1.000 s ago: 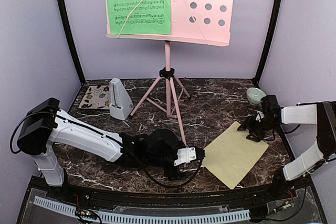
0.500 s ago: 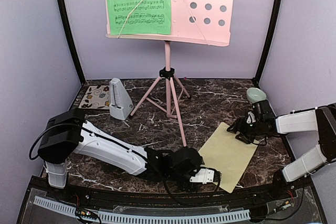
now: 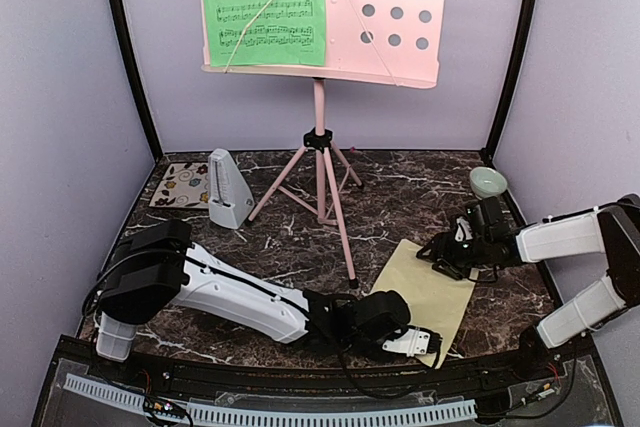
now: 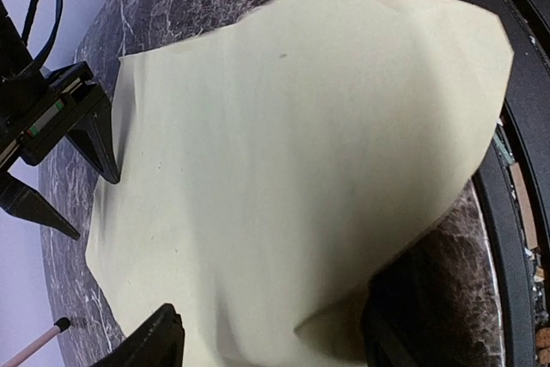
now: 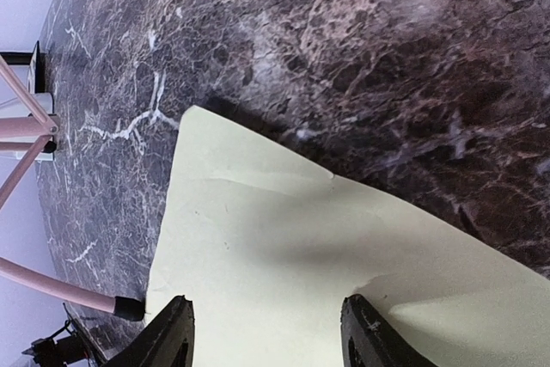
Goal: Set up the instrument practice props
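The pink music stand (image 3: 385, 37) stands at the back on tripod legs (image 3: 335, 197), with a green page (image 3: 265, 2) on the left of its desk. A grey-white metronome (image 3: 228, 189) sits to its left. A pale-yellow page (image 3: 425, 282) lies buckled on the marble at the right front. My left gripper (image 3: 425, 339) (image 4: 275, 341) is open, low at the page's near corner, with the raised sheet (image 4: 292, 152) bulging between its fingers (image 4: 159, 337). At the page's far edge my right gripper (image 3: 445, 247) (image 5: 268, 337) is open, its fingertips (image 5: 172, 333) straddling the sheet (image 5: 301, 272).
A pale-green bowl (image 3: 487, 182) sits at the back right, just behind my right arm. A flower-patterned card (image 3: 180, 185) lies at the back left. One pink stand leg (image 5: 51, 285) ends close to the page's left edge. The black front rail (image 3: 300, 377) runs just below my left gripper.
My left arm has swung right along the front edge to the page's near corner. The right gripper has moved left over the far edge. The page has slid left and buckled.
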Tool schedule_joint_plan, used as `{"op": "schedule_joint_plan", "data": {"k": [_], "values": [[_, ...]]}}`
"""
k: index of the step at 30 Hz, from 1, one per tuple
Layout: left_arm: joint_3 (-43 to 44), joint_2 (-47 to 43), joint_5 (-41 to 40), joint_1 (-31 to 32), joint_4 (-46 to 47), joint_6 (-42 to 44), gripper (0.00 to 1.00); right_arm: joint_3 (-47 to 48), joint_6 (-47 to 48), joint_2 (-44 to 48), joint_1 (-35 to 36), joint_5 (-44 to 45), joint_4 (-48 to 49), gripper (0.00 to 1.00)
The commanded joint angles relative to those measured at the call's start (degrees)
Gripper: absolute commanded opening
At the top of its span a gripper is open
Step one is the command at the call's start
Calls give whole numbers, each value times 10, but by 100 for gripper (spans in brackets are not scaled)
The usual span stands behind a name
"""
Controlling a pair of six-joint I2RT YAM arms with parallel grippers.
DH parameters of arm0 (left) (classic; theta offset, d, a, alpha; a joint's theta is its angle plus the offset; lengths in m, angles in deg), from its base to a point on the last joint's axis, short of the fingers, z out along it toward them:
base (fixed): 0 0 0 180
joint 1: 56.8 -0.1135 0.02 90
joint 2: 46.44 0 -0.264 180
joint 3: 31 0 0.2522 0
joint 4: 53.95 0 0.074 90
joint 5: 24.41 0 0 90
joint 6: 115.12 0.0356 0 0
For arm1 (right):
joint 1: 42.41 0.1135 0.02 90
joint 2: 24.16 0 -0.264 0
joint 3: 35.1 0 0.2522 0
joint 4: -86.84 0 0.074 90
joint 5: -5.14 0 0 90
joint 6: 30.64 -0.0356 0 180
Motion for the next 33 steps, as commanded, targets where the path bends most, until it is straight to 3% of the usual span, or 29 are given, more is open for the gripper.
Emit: {"op": "schedule_joint_plan", "data": {"k": [1,6,8,14,21,28,33], "values": [[9,21,-30,-3,-13,-13,74,-40,-22,-32,35,-21,-117,59],[21,22,-59,-8,25,-24,78,-43,-36,-33,61,-26,-108,59],[29,19,-57,-11,27,-22,75,-42,-38,-28,64,-27,-109,58],[24,-9,-59,-12,48,-23,54,-21,-31,-3,64,-23,-126,59],[-24,-81,-55,-14,68,-61,41,50,1,62,57,-17,-146,67],[-71,-162,-15,-40,51,-157,20,132,103,226,56,27,-165,84],[-104,-218,49,-75,63,-217,3,130,139,331,56,11,-164,87]]}}
